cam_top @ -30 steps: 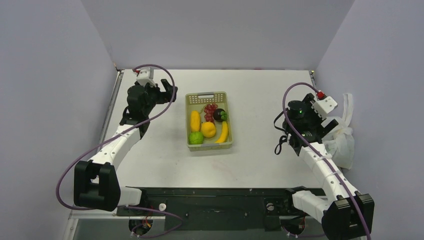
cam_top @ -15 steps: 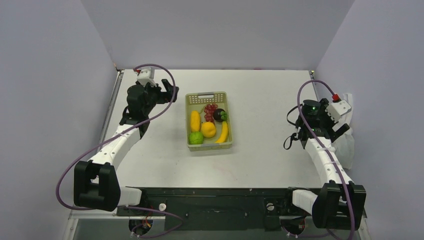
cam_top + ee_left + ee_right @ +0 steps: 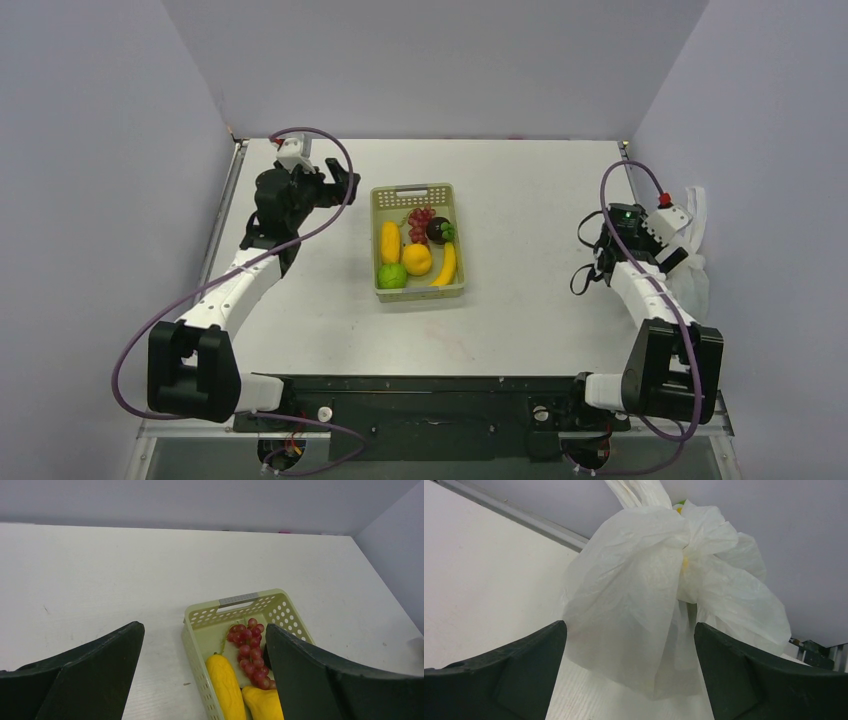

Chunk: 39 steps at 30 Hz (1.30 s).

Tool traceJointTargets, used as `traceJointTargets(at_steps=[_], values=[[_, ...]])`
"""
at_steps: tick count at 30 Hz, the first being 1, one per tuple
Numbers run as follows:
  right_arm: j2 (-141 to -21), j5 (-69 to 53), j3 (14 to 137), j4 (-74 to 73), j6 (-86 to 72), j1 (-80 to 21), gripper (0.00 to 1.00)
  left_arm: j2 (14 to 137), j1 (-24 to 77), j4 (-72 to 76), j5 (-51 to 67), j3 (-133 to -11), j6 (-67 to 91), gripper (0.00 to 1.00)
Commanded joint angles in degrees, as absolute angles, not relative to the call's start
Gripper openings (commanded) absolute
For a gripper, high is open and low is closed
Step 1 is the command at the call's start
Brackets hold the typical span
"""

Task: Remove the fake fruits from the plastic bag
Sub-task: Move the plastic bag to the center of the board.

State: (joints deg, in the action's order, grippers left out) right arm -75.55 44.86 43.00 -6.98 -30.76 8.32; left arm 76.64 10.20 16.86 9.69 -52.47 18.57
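The white plastic bag [image 3: 697, 288] slumps against the right wall, its handles [image 3: 697, 206] rising behind it. In the right wrist view the bag [image 3: 639, 595] fills the middle, bunched at its neck, where specks of yellow and green show. My right gripper [image 3: 682, 258] is open just in front of the bag, one finger on each side and neither gripping it [image 3: 629, 627]. Fake fruits lie in the yellow-green basket [image 3: 412, 192]: red grapes [image 3: 250, 642], a dark maroon round one [image 3: 438, 230], a green one [image 3: 392, 276] and yellow ones [image 3: 227, 687]. My left gripper [image 3: 342, 186] hangs open and empty left of the basket [image 3: 205, 626].
Grey walls close in the table on three sides; the right wall [image 3: 740, 200] stands right behind the bag. A metal rail [image 3: 524, 517] runs along the table edge near the bag. Bare white tabletop [image 3: 530, 220] lies between basket and right arm.
My right arm has come lower, bringing its open gripper down to the bag. The left arm has hardly moved.
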Motion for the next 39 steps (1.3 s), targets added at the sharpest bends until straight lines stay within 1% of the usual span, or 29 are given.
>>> traceJointTargets(at_steps=[1,4,11,14,15,17,18,19,20,21,22,24,26,29,30,31,32,33,34,35,39], values=[[-75.45,39.56,42.83,-2.98,-34.02,11.71,0.92,77.85,10.43,17.65,9.97,-55.92,17.53,0.91],[-76.24,33.44,42.68,-1.37,-35.35,13.64,0.88,78.97,10.42,15.91,10.52,-57.34,17.52,0.90],[-76.99,29.92,41.93,-0.50,-36.87,15.16,0.89,78.77,10.50,16.15,10.63,-57.10,17.41,0.90],[-77.00,29.34,41.43,2.06,-36.98,15.85,0.88,78.66,10.51,16.55,10.41,-56.73,17.36,0.90],[-77.13,28.12,41.05,2.48,-37.17,16.15,0.88,78.75,10.53,16.46,10.40,-56.87,17.38,0.90],[-77.11,26.38,40.38,3.89,-37.20,16.88,0.83,79.08,10.52,15.86,10.64,-57.34,17.40,0.90],[-77.14,26.07,40.09,4.55,-36.79,17.01,0.77,79.16,10.54,15.79,10.64,-57.41,17.36,0.90],[-77.20,25.37,39.95,4.83,-36.50,17.03,0.74,79.09,10.55,15.95,10.64,-57.27,17.34,0.90],[-77.19,24.90,39.63,5.49,-36.15,17.02,0.68,79.01,10.50,16.06,10.59,-57.15,17.39,0.90],[-77.35,24.13,39.50,5.82,-36.05,17.04,0.65,79.01,10.51,16.21,10.49,-57.05,17.39,0.90],[-77.43,23.67,39.41,6.36,-35.77,17.05,0.60,79.12,10.49,16.19,10.48,-57.13,17.40,0.90],[-77.32,22.98,39.41,6.51,-35.19,16.83,0.54,79.12,10.54,15.91,10.47,-57.31,17.40,0.90],[-76.66,23.00,39.32,6.32,-34.74,16.53,0.49,79.09,10.50,15.75,10.55,-57.47,17.38,0.90],[-74.88,23.13,39.54,5.74,-33.78,16.30,0.36,78.98,10.54,15.86,11.26,-57.47,17.36,0.90],[-74.31,22.90,39.55,5.77,-33.67,16.23,0.33,78.98,10.54,15.94,11.34,-57.46,17.38,0.90],[-74.16,22.69,39.55,5.66,-33.31,15.94,0.27,79.00,10.52,15.92,11.38,-57.51,17.46,0.90],[-74.04,22.59,39.57,5.69,-33.05,15.71,0.23,79.12,10.54,15.91,11.41,-57.60,17.52,0.90],[-73.84,22.59,39.56,5.60,-32.48,15.09,0.15,79.15,10.54,15.87,11.42,-57.63,17.56,0.90],[-73.74,22.68,39.71,5.52,-32.15,14.75,0.10,79.14,10.50,15.88,11.58,-57.65,17.61,0.90],[-73.74,22.68,40.34,4.65,-31.35,14.06,0.00,79.22,10.49,15.94,11.82,-57.65,17.70,0.90],[-74.77,27.78,44.97,-3.69,-30.70,10.07,0.00,79.30,10.54,16.27,13.36,-57.73,18.26,0.90]])
